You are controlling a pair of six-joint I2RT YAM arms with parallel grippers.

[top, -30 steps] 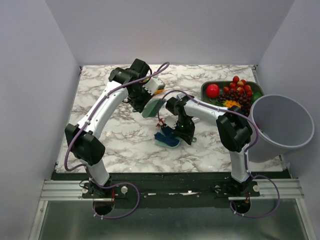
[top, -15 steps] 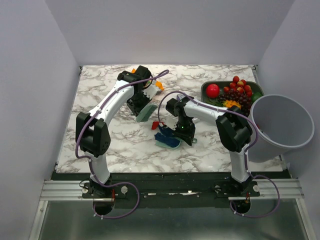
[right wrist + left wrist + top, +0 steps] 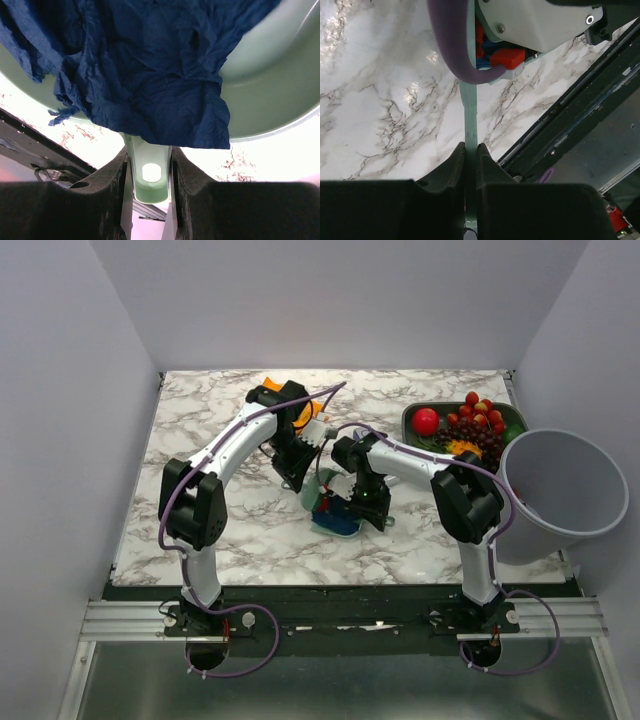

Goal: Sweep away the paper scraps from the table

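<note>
**Q:** How are the pincers shown?

**A:** The left pincer (image 3: 471,152) is seen pressed together on the thin handle of a pale green sweeping tool (image 3: 470,110), which is viewed edge-on. The right pincer (image 3: 148,165) is clamped around the handle of a pale green dustpan (image 3: 280,95).

**Q:** Where are the paper scraps (image 3: 150,75) found?

**A:** A large dark blue one is draped inside the dustpan, with its edge hung over the rim beside the handle. Small red scraps (image 3: 506,57) are glimpsed among blue ones just beyond the tool's far end. Whether all of them lie inside the pan cannot be told. The pan is rested on the marbled counter (image 3: 380,90).

**Q:** How is the step best carried out?

**A:** The step is judged to be the final push of scraps into the pan. The tool's edge should be laid flat on the counter and drawn straight toward the pan's mouth. The pan's lip should be pressed down so that nothing is slipped beneath it. A slow stroke is advised, since light paper is easily flicked aside. The purple cable (image 3: 452,45) should be held out of the tool's path.
</note>
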